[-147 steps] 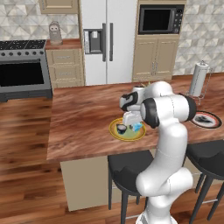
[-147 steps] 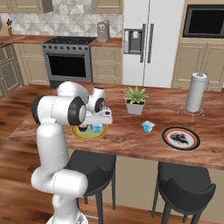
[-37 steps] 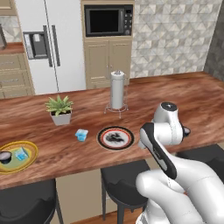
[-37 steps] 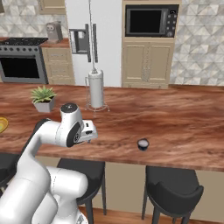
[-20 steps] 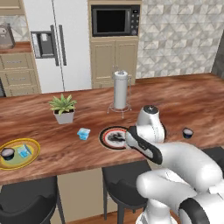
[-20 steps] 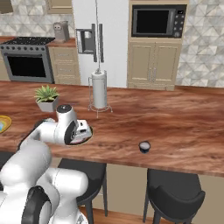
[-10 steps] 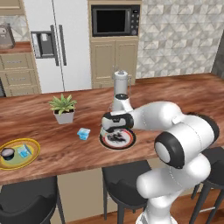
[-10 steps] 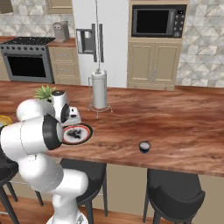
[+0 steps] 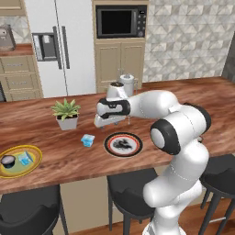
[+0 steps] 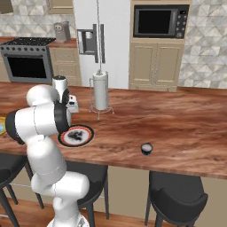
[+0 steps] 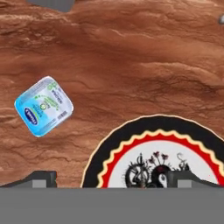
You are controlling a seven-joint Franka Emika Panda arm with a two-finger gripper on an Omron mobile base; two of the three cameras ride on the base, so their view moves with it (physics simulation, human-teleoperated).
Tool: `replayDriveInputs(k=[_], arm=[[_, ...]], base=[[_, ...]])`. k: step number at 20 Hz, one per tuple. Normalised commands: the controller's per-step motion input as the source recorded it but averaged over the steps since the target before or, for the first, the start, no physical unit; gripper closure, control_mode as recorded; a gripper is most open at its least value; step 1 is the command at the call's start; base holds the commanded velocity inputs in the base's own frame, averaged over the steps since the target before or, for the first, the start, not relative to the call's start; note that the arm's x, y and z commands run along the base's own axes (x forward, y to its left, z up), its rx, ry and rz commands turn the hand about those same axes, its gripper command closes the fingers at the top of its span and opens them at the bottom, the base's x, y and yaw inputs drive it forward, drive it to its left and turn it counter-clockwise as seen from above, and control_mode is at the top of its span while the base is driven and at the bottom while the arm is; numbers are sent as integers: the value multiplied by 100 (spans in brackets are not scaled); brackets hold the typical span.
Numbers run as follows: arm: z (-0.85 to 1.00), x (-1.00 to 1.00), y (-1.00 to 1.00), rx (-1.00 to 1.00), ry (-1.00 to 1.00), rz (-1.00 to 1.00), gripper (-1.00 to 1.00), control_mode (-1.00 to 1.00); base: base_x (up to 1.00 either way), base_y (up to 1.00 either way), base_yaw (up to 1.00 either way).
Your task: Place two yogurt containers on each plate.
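Wood-grained surface (image 9: 193,98) with the tool (image 9: 106,121) hanging spread wide and empty, above the gap between a loose blue cup and the dark-rimmed plate.
From the hand view, the two dark fingertips (image 11: 41,178) stand far apart, with the light blue squarish yogurt container (image 11: 43,106) lying on bare wood just beside the white plate with the red-black rim (image 11: 131,148), not touching it. In the left base view that container (image 9: 87,140) sits between the potted green plant (image 9: 67,114) and this plate (image 9: 123,144). At the far left, the yellow-rimmed plate (image 9: 27,169) carries one round dark cup (image 9: 8,160) and a second blue cup (image 9: 25,159). In the right base view another round dark cup (image 10: 146,148) stands alone on the wood, well apart from the red-black plate (image 10: 76,136).
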Motion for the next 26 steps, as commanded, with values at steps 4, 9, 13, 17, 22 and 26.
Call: replayDriveInputs(k=[4,9,13,17,22,26], arm=[[5,0,41,-1,18,3,-100,-100],[-1,-2,20,-7,7,3,-100,-100],[0,-11,0,0,0,6,-100,-100],[-8,-1,0,0,-8,7,-100,-100],[-30,-10,8,0,-18,10,-100,-100],[-21,-16,13,0,-17,10,-100,-100]], base=[[0,0,0],[0,0,0],[0,0,0],[0,0,0],[0,0,0],[0,0,0]])
